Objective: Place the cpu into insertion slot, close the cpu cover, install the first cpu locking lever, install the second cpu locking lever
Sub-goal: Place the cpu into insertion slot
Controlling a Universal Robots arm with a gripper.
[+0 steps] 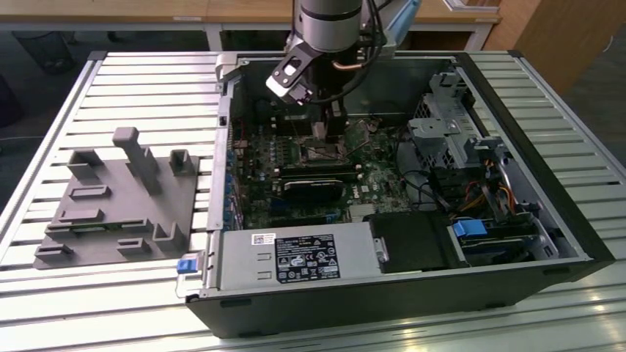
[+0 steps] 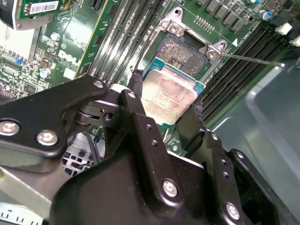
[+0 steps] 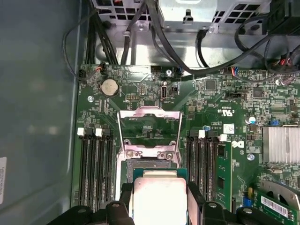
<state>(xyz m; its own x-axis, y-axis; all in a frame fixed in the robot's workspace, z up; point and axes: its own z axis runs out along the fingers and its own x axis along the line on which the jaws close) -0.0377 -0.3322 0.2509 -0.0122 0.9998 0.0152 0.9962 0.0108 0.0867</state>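
Observation:
My gripper (image 2: 168,99) is shut on the cpu (image 2: 174,93), a pale silvery square chip held by its edges between the two black fingers (image 2: 137,101). The cpu hangs just over the insertion slot (image 2: 180,49), partly covering it; I cannot tell whether they touch. In the first wrist view the cpu (image 3: 159,197) sits between the gripper's (image 3: 159,204) fingers, right at the insertion slot (image 3: 152,165). The cpu cover (image 3: 149,127) stands flipped open beyond the slot. A thin locking lever (image 2: 248,59) sticks out beside the socket. In the exterior view the gripper (image 1: 329,126) reaches down inside the computer case.
Long black memory slots (image 3: 96,164) flank the socket on both sides. A power supply (image 1: 293,257), drive cage (image 1: 450,132) and cables (image 1: 479,194) crowd the open case (image 1: 577,242). A grey fixture plate (image 1: 108,198) lies on the slatted table at the exterior view's left.

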